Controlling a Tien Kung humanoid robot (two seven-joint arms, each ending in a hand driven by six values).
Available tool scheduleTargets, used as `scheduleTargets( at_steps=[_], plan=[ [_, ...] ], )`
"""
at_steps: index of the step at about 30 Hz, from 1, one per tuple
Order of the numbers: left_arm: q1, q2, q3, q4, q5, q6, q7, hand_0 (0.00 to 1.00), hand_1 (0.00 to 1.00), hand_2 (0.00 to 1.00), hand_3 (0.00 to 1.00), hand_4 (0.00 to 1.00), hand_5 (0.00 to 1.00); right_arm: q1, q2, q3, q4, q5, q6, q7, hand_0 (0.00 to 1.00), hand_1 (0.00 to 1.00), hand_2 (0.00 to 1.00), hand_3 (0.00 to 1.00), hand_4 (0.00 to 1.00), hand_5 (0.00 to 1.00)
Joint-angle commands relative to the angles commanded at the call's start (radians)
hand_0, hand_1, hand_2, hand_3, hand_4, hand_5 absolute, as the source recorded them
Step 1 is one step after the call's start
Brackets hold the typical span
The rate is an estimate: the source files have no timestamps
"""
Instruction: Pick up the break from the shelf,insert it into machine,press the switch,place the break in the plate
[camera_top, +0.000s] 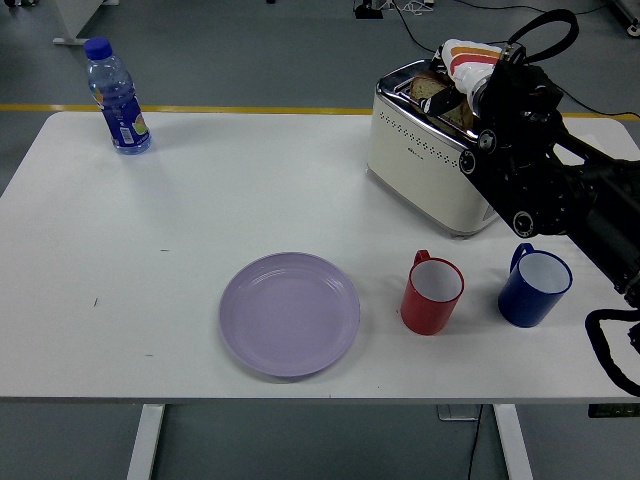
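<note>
Plate, lilac and bare, nearest the table's near edge, left of centre. To its right, red mug, then blue mug further right, both upright and just apart from the black forearm crossing above them. Behind the mugs, cream toaster at the far right. Over its top, right hand, in a white glove with orange stripes, fingers closed on a bread slice that stands partly out of the slot. Far left, water bottle, well apart from everything. Left arm out of view.

Step in hand judged to be lifting the slice out of the toaster. Best done by keeping the slice upright and in line with the slot, easing it straight up without scraping the chrome rim, releasing only once it is over the plate. Then over to the plate with the slice, with the forearm kept clear of both mugs.
</note>
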Motion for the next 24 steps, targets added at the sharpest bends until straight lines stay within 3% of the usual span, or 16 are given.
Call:
scheduleTargets(
  at_steps=[2,13,14,19,20,24],
  plan=[
    [0.000,0.000,-0.001,0.000,0.003,0.000,0.000,0.678,0.702,0.683,0.558,0.284,0.856,0.002,0.000,0.004,-0.011,-0.008,-0.007,0.002,0.392,0.392,0.437,0.568,0.701,0.239],
    [-0.004,-0.001,-0.011,0.000,0.024,-0.002,0.000,0.678,0.702,0.683,0.558,0.284,0.856,0.008,0.000,-0.004,-0.047,-0.030,-0.026,0.006,0.366,0.372,0.416,0.540,0.681,0.219],
    [-0.005,-0.001,-0.014,0.000,0.032,-0.004,0.000,0.678,0.702,0.683,0.558,0.283,0.854,0.008,0.000,-0.006,-0.048,-0.029,-0.028,0.007,0.318,0.341,0.403,0.514,0.620,0.159],
    [-0.005,-0.003,-0.026,0.000,0.049,-0.005,0.002,0.678,0.702,0.683,0.558,0.283,0.854,0.006,0.000,-0.008,-0.049,-0.040,-0.040,0.012,0.318,0.341,0.403,0.514,0.620,0.159],
    [-0.004,-0.003,-0.027,0.000,0.051,-0.005,0.003,0.678,0.702,0.683,0.558,0.282,0.852,0.006,0.000,-0.008,-0.049,-0.044,-0.049,0.016,0.256,0.317,0.387,0.475,0.495,0.028],
    [-0.003,-0.003,-0.033,0.000,0.060,-0.006,0.004,0.678,0.702,0.683,0.558,0.282,0.852,0.003,0.000,-0.011,-0.049,-0.047,-0.071,0.022,0.256,0.317,0.387,0.475,0.495,0.028]
  ],
)
